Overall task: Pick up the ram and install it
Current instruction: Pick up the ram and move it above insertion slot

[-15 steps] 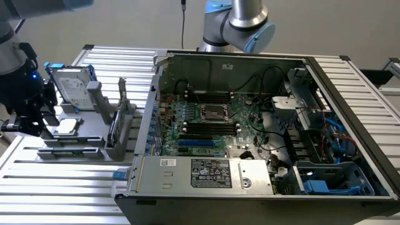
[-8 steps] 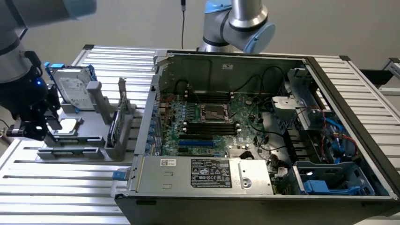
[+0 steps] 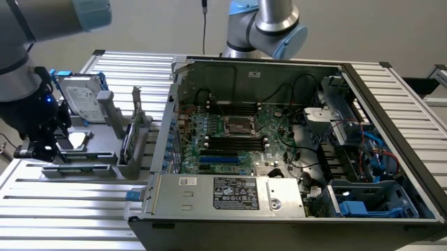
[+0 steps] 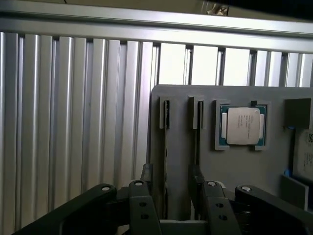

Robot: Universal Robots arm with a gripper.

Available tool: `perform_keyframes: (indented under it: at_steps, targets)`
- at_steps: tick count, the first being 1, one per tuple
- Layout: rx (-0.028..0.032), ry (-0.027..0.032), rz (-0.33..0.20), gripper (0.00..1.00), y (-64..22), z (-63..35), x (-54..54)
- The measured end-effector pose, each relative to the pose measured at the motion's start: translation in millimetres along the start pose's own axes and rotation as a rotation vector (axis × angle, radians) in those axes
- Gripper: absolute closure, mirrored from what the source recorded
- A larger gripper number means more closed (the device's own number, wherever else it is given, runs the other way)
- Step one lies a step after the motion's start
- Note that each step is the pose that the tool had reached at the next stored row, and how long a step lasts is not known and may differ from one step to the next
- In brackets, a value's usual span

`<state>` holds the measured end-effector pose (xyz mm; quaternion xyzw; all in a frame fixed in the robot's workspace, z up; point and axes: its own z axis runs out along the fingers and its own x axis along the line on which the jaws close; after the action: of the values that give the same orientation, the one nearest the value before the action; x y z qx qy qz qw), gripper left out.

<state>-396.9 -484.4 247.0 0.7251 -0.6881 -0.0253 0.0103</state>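
Ribbed table carries tray, processor near gripper.

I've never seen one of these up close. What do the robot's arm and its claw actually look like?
The arm is round silver-grey tubing with light blue caps at the joints. Its gripper is matt black, built from angular linked bars fastened with small silver screws. A small blue light glows on the dark wrist.
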Motion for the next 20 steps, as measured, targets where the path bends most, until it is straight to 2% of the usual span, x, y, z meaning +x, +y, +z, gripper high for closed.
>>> perform_keyframes:
  at_steps: [20]
  targets:
    - [0.0001,-0.0001,0.0,0.58,-6.2,36.1,2.2]
